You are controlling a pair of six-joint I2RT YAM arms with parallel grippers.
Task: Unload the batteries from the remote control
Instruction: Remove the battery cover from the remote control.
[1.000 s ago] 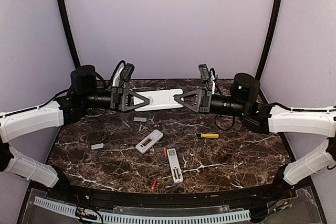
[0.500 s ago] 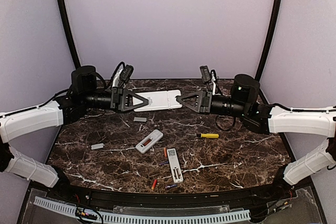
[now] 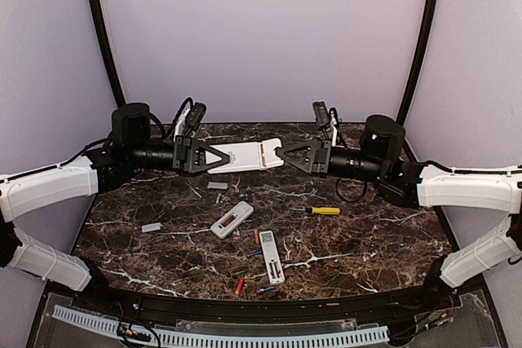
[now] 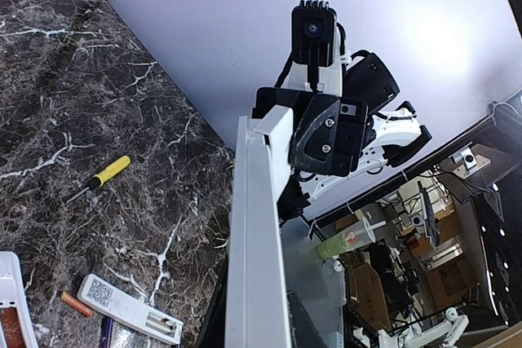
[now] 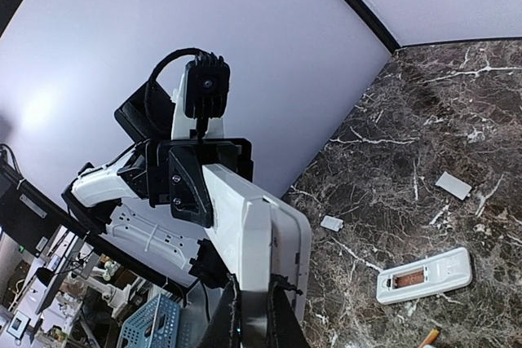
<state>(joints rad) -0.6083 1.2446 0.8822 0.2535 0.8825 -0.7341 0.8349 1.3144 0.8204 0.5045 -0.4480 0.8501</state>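
The right gripper has been closed and drawn slightly right, and an orange-red strip, likely a seated battery, is now bared on the remote held at frame centre. Its right end is pinched by nearly closed jaws; its left end is clamped by the left gripper, jaws narrowly parted. Unloading is judged partly done. Counted: one held and two lying remotes, four loose batteries at lower centre, two covers, one screwdriver
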